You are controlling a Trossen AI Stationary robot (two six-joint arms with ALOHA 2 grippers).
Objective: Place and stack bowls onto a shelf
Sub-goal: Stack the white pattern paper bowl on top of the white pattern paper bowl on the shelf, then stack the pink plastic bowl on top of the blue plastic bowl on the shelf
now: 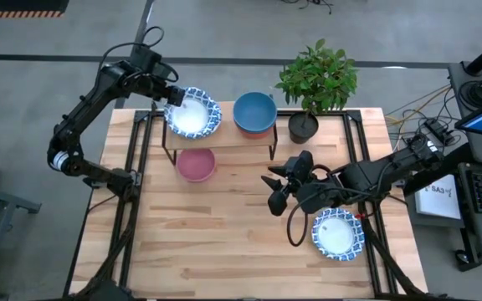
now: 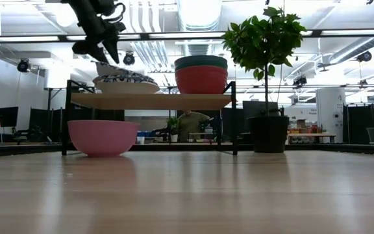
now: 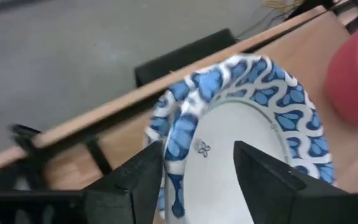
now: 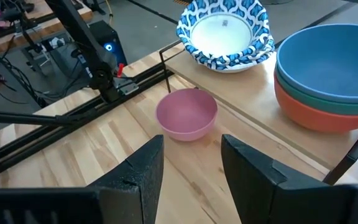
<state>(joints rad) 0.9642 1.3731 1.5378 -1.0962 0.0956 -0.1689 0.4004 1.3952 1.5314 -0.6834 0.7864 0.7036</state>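
Your left end effector (image 1: 172,94), fingers spread apart, sits over the patterned bowls' (image 1: 194,114) rim on the shelf (image 1: 224,138), gripping nothing.

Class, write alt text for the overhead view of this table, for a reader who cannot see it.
On a small wooden shelf sit patterned white bowls and a stack topped by a blue bowl, with the left gripper open over the patterned rim. A pink bowl sits below the shelf, and the right gripper hovers open mid-table near another patterned bowl.
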